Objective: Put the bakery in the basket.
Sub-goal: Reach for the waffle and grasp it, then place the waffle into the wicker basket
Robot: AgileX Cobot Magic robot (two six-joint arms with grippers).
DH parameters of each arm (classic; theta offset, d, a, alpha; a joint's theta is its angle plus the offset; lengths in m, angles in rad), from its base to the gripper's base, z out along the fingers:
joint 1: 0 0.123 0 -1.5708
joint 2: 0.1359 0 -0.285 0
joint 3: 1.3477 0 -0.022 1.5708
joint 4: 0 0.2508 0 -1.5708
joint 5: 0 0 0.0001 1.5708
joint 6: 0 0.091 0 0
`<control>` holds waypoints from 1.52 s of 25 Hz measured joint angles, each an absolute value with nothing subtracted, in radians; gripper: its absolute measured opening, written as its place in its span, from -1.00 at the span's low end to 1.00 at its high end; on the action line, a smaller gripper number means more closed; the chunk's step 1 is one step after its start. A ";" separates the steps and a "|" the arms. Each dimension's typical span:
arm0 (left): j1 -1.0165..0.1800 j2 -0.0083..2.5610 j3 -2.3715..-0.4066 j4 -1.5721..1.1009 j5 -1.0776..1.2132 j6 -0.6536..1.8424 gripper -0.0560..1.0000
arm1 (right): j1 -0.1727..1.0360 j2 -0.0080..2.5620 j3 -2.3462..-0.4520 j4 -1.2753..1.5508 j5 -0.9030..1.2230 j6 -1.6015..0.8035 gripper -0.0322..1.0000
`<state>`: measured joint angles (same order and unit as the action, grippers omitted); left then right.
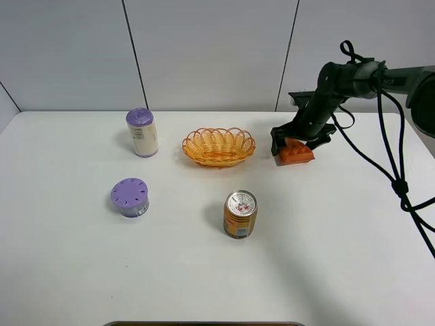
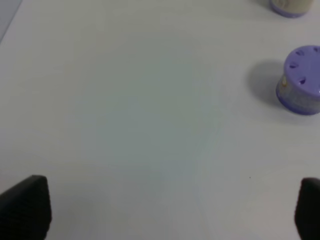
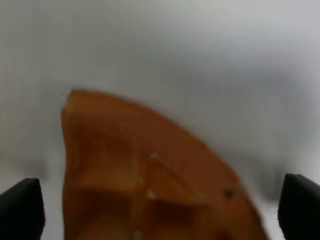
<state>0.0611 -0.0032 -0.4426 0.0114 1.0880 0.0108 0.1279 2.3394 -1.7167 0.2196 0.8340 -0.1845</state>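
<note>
Bakery [image 1: 297, 154] right of basket [image 1: 195, 151], between spread jaws of right hand [image 1: 296, 143].

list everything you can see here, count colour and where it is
table: 1, white, under everything
basket: 1, orange-yellow wicker, back middle of the table, nothing in it
bakery: 1, orange-brown, right of the basket, apart from it
drink can: 1, orange with a silver top, upright in front of the basket
tall container: 1, cream with a purple lid, upright left of the basket
short round container: 1, purple, front left, nearer the camera than the tall container
right tool: 1, black, open, straddling the bakery
left tool: 1, black, open, over the table, seen only in the left wrist view
</note>
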 joint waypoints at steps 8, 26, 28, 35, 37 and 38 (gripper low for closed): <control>0.061 -0.003 -0.443 0.011 1.088 0.011 0.99 | 0.128 2.343 -1.720 0.233 0.833 -0.183 0.70; 0.061 -0.003 -0.443 0.011 1.088 0.011 0.99 | 0.128 2.345 -1.720 0.237 0.834 -0.182 0.37; 0.061 -0.003 -0.443 0.011 1.088 0.011 0.99 | 0.128 2.345 -1.720 0.237 0.837 -0.182 0.37; 0.061 -0.003 -0.443 0.011 1.088 0.011 0.99 | 0.128 2.342 -1.721 0.216 0.857 -0.152 0.37; 0.061 -0.003 -0.443 0.011 1.088 0.011 0.99 | 0.128 2.335 -1.721 0.205 0.867 -0.142 0.37; 0.061 -0.003 -0.443 0.011 1.088 0.011 0.99 | 0.128 2.327 -1.721 0.191 0.877 -0.139 0.37</control>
